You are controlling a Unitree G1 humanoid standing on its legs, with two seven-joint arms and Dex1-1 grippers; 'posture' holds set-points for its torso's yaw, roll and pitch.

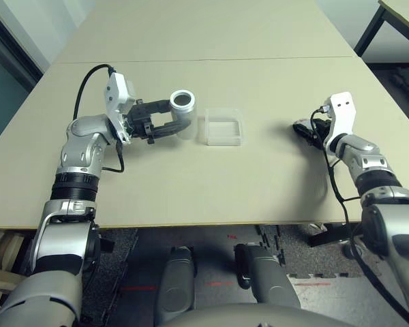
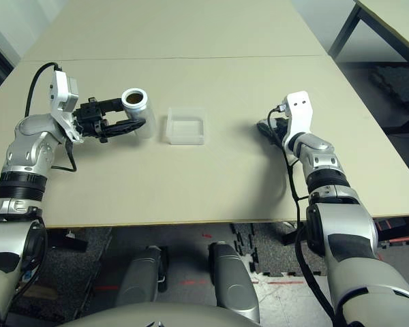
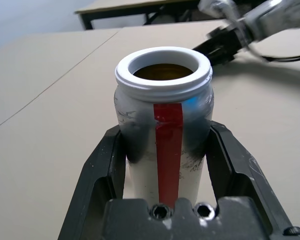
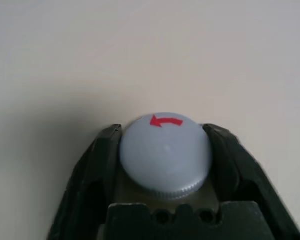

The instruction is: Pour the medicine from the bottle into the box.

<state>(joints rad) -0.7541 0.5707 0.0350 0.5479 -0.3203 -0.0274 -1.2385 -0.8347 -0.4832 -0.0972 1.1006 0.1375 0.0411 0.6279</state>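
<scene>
Left hand [image 1: 165,125] pinches the uncapped bottle [image 1: 183,113] upright, just beside the clear box [image 1: 223,127] mid-counter [image 1: 191,184]. Right hand [image 4: 162,150] straddles the grey cap [image 4: 165,155] near the counter's right edge; grip uncertain.

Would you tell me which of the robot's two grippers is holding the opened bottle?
The left gripper: its fingers clamp the uncapped bottle beside the box, while the right gripper has the grey cap between its fingers.

Left tool [image 1: 165,124] points level toward the middle, fingers clamped; right tool [image 4: 165,150] sits low, tilted down, fingers spread.
</scene>
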